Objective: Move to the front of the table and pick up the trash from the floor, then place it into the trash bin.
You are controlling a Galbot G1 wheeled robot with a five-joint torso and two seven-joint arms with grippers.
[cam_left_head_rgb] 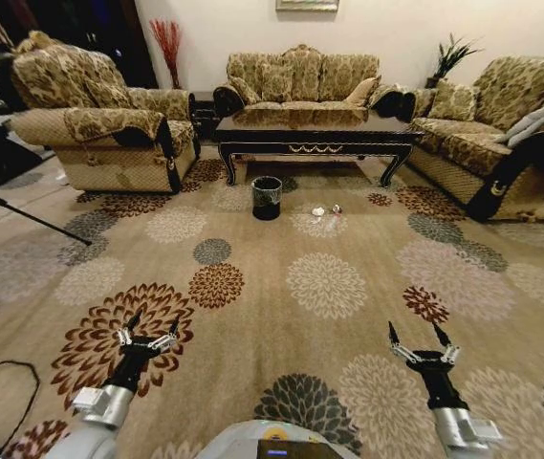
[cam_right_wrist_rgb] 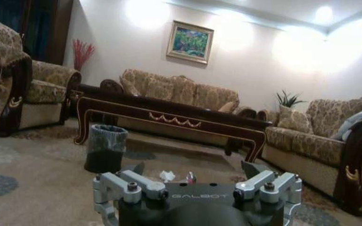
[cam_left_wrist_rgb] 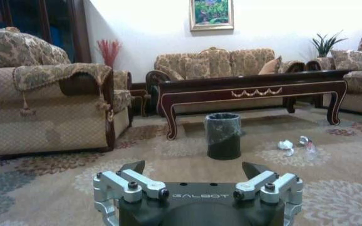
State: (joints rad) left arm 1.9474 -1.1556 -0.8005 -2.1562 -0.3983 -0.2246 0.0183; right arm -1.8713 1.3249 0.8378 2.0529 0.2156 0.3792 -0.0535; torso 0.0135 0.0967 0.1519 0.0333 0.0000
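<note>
The dark wooden table [cam_left_head_rgb: 315,136] stands far ahead, between the sofas. In front of it on the patterned floor [cam_left_head_rgb: 281,287] sits the small black trash bin [cam_left_head_rgb: 266,197] with its liner. The trash [cam_left_head_rgb: 324,209], white crumpled bits and a scrap with red, lies on the carpet just right of the bin. The bin [cam_left_wrist_rgb: 223,135] and the trash [cam_left_wrist_rgb: 293,144] also show in the left wrist view, and both again as bin [cam_right_wrist_rgb: 105,148] and trash [cam_right_wrist_rgb: 176,176] in the right wrist view. My left gripper [cam_left_head_rgb: 150,330] and right gripper [cam_left_head_rgb: 416,336] hang open and empty low in front of me, far from the trash.
An armchair [cam_left_head_rgb: 99,120] stands at the left, a sofa [cam_left_head_rgb: 300,81] behind the table, and another sofa [cam_left_head_rgb: 506,134] at the right. A dark tripod leg [cam_left_head_rgb: 23,218] and a cable [cam_left_head_rgb: 4,378] lie at the left. Open carpet stretches between me and the bin.
</note>
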